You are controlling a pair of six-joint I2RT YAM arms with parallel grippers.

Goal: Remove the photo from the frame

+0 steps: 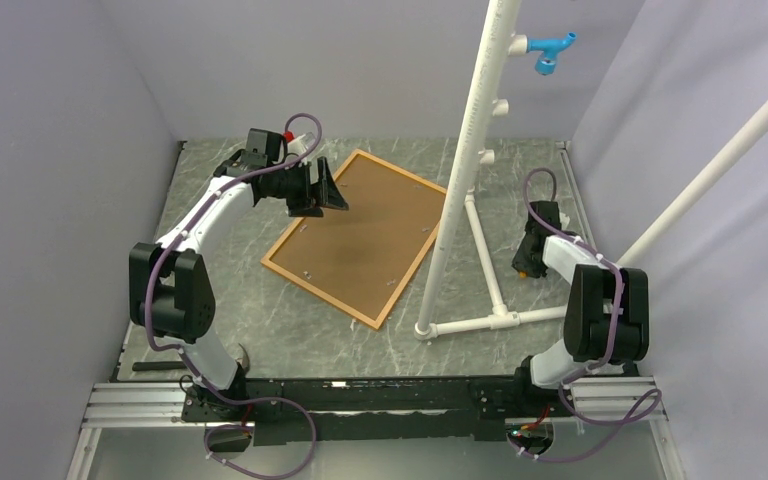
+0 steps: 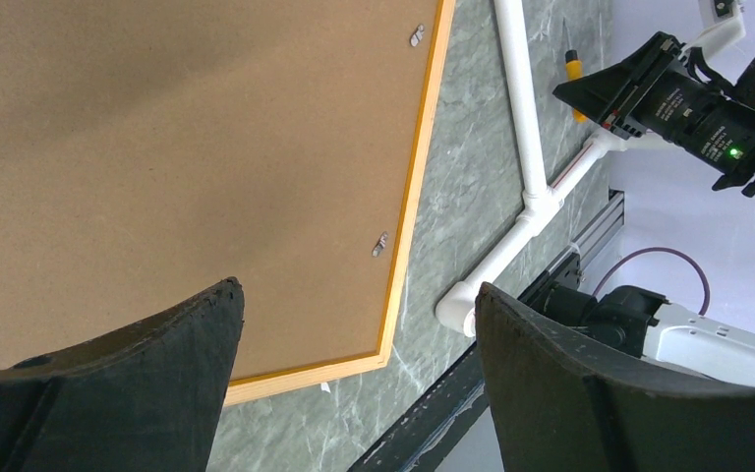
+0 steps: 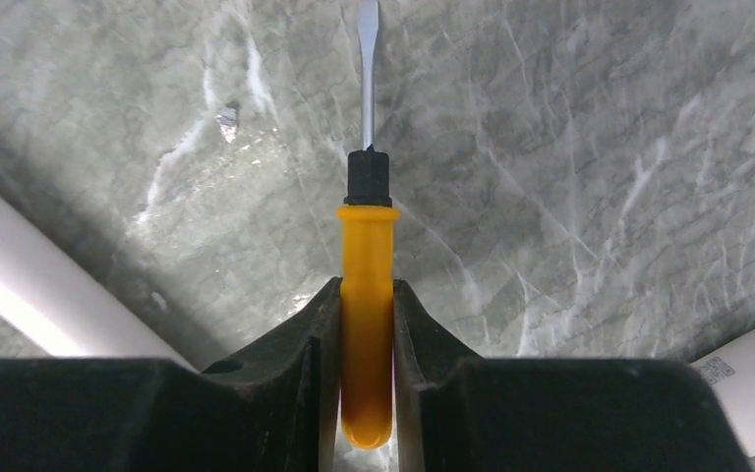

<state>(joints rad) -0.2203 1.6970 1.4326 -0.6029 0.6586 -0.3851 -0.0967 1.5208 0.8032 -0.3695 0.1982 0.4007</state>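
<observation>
The frame (image 1: 320,296) lies face down on the marble table, its thin orange rim (image 2: 415,187) around a plain brown backing board (image 1: 360,235) held by small metal tabs (image 2: 380,244). The photo is hidden under that board. My left gripper (image 1: 332,190) hovers open above the frame's far left part; in the left wrist view its wide-apart fingers (image 2: 359,290) hold nothing. My right gripper (image 1: 527,262) is low over the table to the right of the pipe stand, shut on the orange handle of a screwdriver (image 3: 367,246), whose blade points away from the gripper (image 3: 367,285).
A white PVC pipe stand (image 1: 470,160) rises just right of the frame, with its T-shaped base (image 1: 490,270) on the table between frame and right arm. A blue fitting (image 1: 550,52) sits high on it. Lavender walls enclose the table; a metal rail (image 1: 380,395) runs along the near edge.
</observation>
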